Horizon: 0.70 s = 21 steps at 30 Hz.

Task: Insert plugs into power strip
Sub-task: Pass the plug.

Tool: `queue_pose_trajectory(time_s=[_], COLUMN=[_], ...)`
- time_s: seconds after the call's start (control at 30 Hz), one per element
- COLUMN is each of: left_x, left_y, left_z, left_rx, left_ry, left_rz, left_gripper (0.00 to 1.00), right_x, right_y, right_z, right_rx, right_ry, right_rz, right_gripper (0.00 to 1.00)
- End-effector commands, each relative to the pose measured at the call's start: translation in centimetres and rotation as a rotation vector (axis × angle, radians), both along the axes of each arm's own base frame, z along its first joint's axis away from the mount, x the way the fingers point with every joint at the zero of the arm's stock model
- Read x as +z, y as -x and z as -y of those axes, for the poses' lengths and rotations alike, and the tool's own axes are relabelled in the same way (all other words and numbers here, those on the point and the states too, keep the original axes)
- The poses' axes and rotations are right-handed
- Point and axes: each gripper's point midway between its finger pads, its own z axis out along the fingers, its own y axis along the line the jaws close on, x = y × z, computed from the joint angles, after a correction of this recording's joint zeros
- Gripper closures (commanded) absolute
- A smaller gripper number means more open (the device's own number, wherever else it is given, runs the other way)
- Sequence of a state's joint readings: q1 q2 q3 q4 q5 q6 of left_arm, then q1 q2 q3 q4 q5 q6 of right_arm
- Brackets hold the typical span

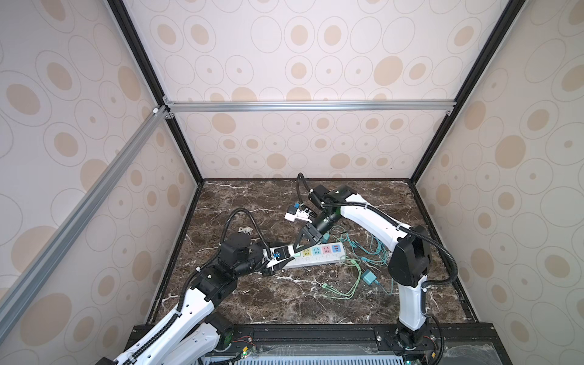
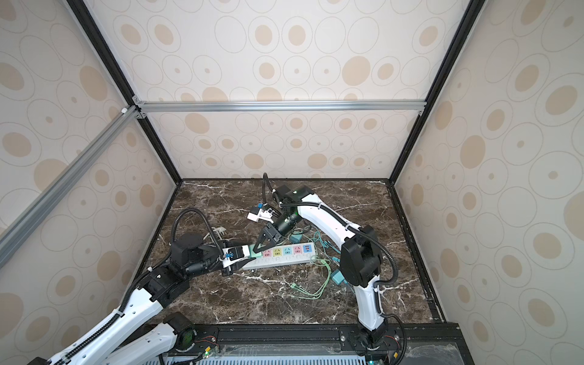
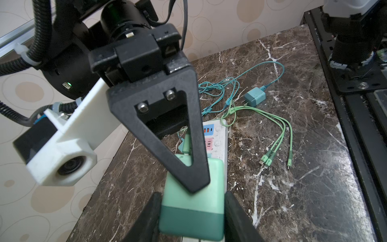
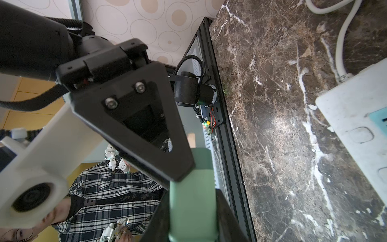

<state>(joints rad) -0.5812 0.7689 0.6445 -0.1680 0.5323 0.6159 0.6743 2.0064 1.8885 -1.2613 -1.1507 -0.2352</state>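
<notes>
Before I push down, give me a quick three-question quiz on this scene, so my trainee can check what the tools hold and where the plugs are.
1. True or false: the teal plug near the right arm's base is seated in the power strip.
2. Which of the left tool and right tool has the mint green plug between its fingers? A: the left alone. B: the right alone. C: both.
3. Which end of the power strip is the mint green plug over?
Key: 1 false, it lies loose on the table. 2 C. 3 the end away from the USB panel.
</notes>
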Motion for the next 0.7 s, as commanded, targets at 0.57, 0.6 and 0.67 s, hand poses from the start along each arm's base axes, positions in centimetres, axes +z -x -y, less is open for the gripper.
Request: queue_pose_trajectory(time_s=[0.57, 0.6, 0.67], left_x=[3.5, 3.5, 3.6], left_y=[-0.8, -1.3, -1.8], left_z=[0.4, 0.2, 0.1], left_rx=[0.107, 0.134, 0.162], left_ry=[0.297, 0.301, 0.314], left_rz=[-0.070, -0.068, -0.076], left_gripper=[0.80, 0.80, 0.81], right_x=[7.1, 7.0, 7.2], right_y=[-7.5, -8.2, -9.6], right_z=[3.6, 3.9, 5.1], right_rx=[-0.433, -0.467, -0.553], right_ry=[-0.080, -0.053, 0.004], right_rz=[0.469, 0.505, 0.599], right_gripper=[0.46, 0.46, 0.46])
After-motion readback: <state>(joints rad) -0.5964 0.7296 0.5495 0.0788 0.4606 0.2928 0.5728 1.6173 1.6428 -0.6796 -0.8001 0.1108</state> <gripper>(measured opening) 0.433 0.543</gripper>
